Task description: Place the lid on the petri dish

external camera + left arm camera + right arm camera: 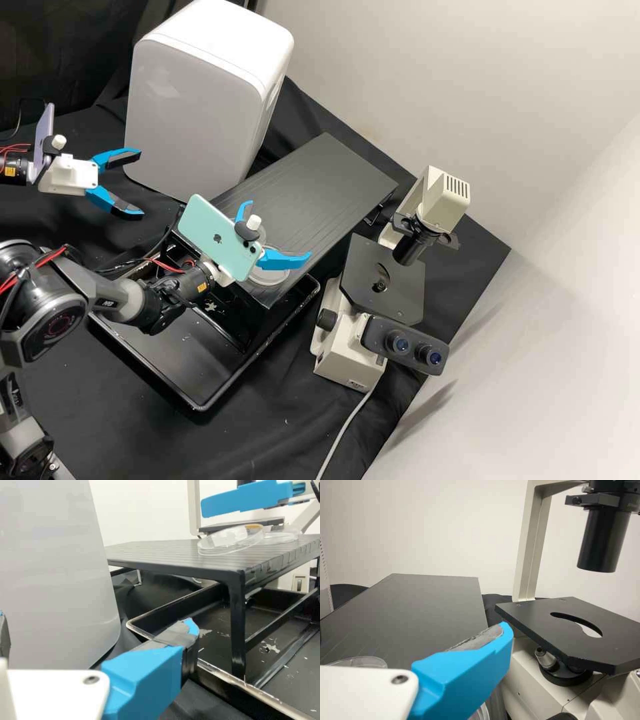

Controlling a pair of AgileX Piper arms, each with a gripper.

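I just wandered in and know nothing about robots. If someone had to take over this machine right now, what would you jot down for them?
Left gripper: open, empty, beside the white box, away from the job.
Right gripper: open, over the near end of the black platform, a finger on either side of the clear pieces.
Things: the lid looks tilted, one edge propped on the petri dish; both sit on the platform.
Done: the lid is at the dish.
Left: it seems not to lie flat, so settle it squarely, then lift clear.
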